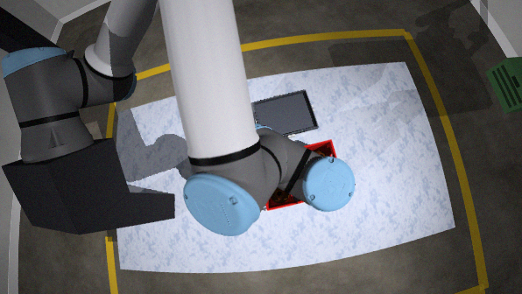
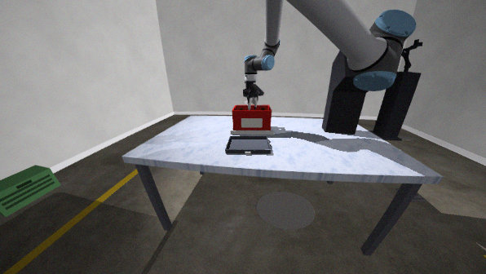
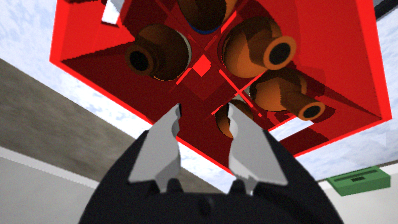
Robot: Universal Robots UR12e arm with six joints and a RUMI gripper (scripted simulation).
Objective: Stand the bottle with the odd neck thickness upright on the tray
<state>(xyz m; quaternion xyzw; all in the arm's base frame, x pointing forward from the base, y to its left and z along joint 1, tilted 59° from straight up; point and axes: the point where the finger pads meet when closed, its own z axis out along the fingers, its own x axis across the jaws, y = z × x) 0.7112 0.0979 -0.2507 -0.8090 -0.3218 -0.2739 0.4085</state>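
The red crate point(image 1: 326, 147) point(image 2: 251, 117) point(image 3: 340, 60) stands on the table with brown bottles in its compartments. In the wrist view I see bottle openings at the left point(image 3: 155, 55), the upper right point(image 3: 262, 50) and the right point(image 3: 290, 97), one bottle point(image 3: 207, 10) cut off at the top edge, and one point(image 3: 223, 120) partly hidden behind my right finger. My gripper point(image 2: 252, 102) point(image 3: 203, 104) hangs just above the crate's rim, partly open, with nothing between its fingers. The dark empty tray point(image 1: 286, 111) point(image 2: 249, 144) lies next to the crate. The arm hides my gripper in the top view.
The arm's black pedestal point(image 1: 79, 188) point(image 2: 344, 98) stands at the table's edge. A green box point(image 1: 505, 85) point(image 2: 24, 189) point(image 3: 357, 180) lies on the floor away from the table. A yellow line point(image 1: 455, 149) runs around the table on the floor.
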